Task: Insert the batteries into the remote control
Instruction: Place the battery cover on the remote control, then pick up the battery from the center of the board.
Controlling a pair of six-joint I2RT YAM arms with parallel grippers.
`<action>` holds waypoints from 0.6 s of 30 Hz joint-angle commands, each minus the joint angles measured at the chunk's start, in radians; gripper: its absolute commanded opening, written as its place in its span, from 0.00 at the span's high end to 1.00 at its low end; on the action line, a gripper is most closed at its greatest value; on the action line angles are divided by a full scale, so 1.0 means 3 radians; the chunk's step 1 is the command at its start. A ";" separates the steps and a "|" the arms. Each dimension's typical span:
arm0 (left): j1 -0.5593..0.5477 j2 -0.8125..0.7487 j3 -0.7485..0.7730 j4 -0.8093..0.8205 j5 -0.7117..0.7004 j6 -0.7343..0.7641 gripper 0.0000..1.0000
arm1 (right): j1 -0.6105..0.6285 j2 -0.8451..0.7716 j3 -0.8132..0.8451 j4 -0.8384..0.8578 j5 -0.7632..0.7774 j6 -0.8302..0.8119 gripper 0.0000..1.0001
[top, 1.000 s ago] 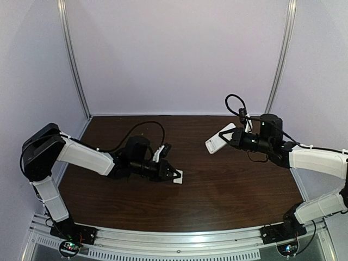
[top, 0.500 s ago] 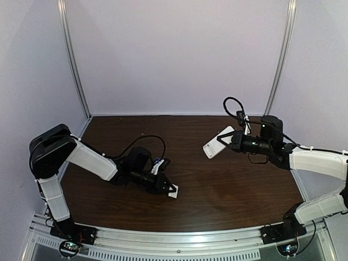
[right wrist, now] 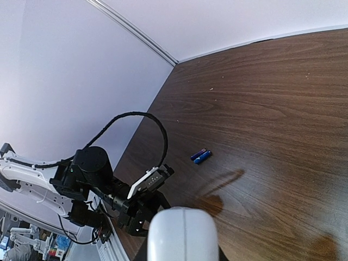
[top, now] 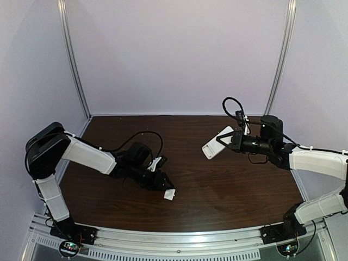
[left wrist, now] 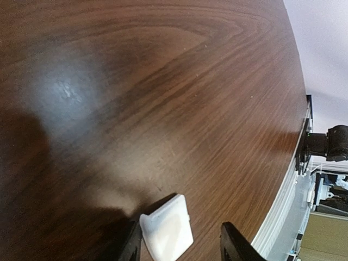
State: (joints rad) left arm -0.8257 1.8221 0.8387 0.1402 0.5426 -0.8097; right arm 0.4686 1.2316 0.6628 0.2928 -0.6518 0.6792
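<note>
The white remote control [top: 213, 145] hangs tilted above the table's right half, and my right gripper [top: 226, 140] is shut on it. Its rounded white end [right wrist: 183, 234] fills the bottom of the right wrist view. Two blue batteries [right wrist: 201, 156] lie side by side on the wood beyond it, clear of both arms. My left gripper [top: 166, 186] is low over the near-middle table and open. The small white cover piece [left wrist: 167, 228] lies flat on the wood between its fingers [left wrist: 234, 244], close to the left one, with a gap to the right one.
The dark wooden table [top: 234, 190] is bordered by a metal rail [top: 179, 239] along its near edge, which also shows in the left wrist view [left wrist: 283, 201]. The left arm and its looping black cable [right wrist: 147, 122] show in the right wrist view. Pale walls enclose the back and sides.
My left gripper carried the cover piece toward the near edge, then opened, and the piece now lies free on the wood. The right gripper with the remote barely moved.
</note>
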 commanded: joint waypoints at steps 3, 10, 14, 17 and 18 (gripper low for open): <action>0.0195 -0.0369 0.0517 -0.1171 -0.0702 0.0718 0.49 | -0.0028 -0.0004 0.0043 -0.0003 -0.0024 -0.0104 1.00; 0.0505 -0.0443 0.1034 -0.1833 -0.1401 0.1395 0.53 | -0.0053 -0.0035 0.0070 -0.0091 -0.0035 -0.0180 1.00; 0.0627 -0.0306 0.1301 -0.2017 -0.1392 0.1720 0.53 | -0.0069 -0.0028 0.0054 -0.0066 -0.0094 -0.0181 1.00; 0.0665 -0.0160 0.1463 -0.2148 -0.1353 0.1993 0.56 | -0.0077 -0.0008 0.0011 0.0042 -0.0237 -0.0129 1.00; 0.0669 -0.0104 0.1522 -0.2202 -0.1370 0.2067 0.57 | -0.0079 0.0000 0.0000 0.0091 -0.0295 -0.0105 1.00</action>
State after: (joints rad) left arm -0.6346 1.7279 1.2358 -0.4187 0.1619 -0.3435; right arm 0.4526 1.2316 0.6632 0.2726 -0.6743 0.6422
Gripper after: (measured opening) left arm 0.442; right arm 0.180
